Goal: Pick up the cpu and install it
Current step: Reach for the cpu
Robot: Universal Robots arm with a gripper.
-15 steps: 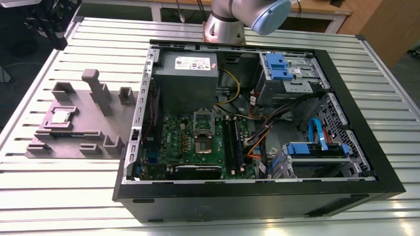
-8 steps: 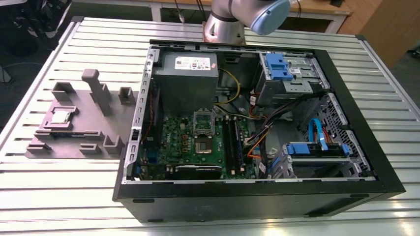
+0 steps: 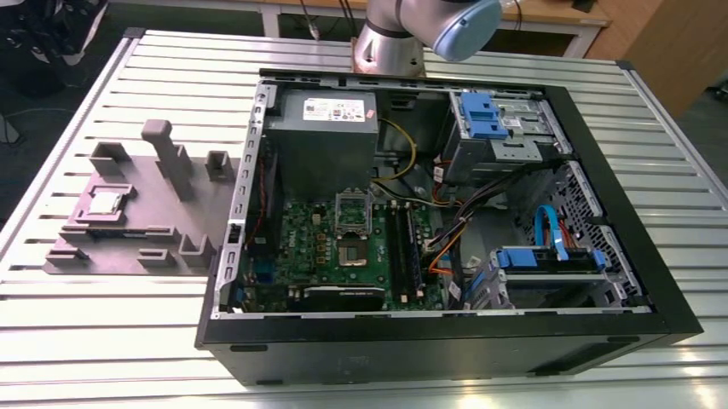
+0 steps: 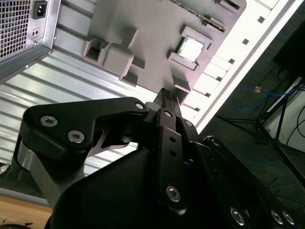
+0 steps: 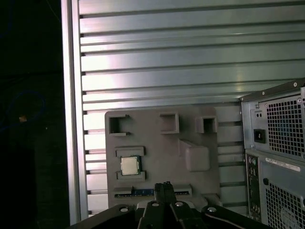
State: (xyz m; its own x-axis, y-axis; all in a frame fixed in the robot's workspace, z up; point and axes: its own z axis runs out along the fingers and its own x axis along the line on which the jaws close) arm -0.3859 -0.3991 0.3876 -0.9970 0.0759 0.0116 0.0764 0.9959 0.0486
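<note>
The cpu (image 3: 108, 202) is a small silvery square chip lying flat in a recess of a grey holder block (image 3: 142, 223) on the slatted table, at the exterior view's left of the open computer case. Both wrist views look down on the cpu (image 4: 190, 49) (image 5: 129, 165) from well above. My gripper (image 5: 164, 185) (image 4: 169, 95) hangs high over the holder block's edge, apart from the chip, its two black fingers pressed together and holding nothing. Inside the case, the green motherboard (image 3: 341, 247) shows a square socket (image 3: 351, 253) with its metal frame (image 3: 351, 209) flipped up.
The black case (image 3: 455, 341) lies on its side, open, with a grey power supply (image 3: 324, 119), blue drive brackets (image 3: 483, 119), loose cables (image 3: 455, 221) and black memory sticks (image 3: 407, 247). The holder block has several upright posts (image 3: 170, 158). The arm's base (image 3: 393, 43) stands behind the case.
</note>
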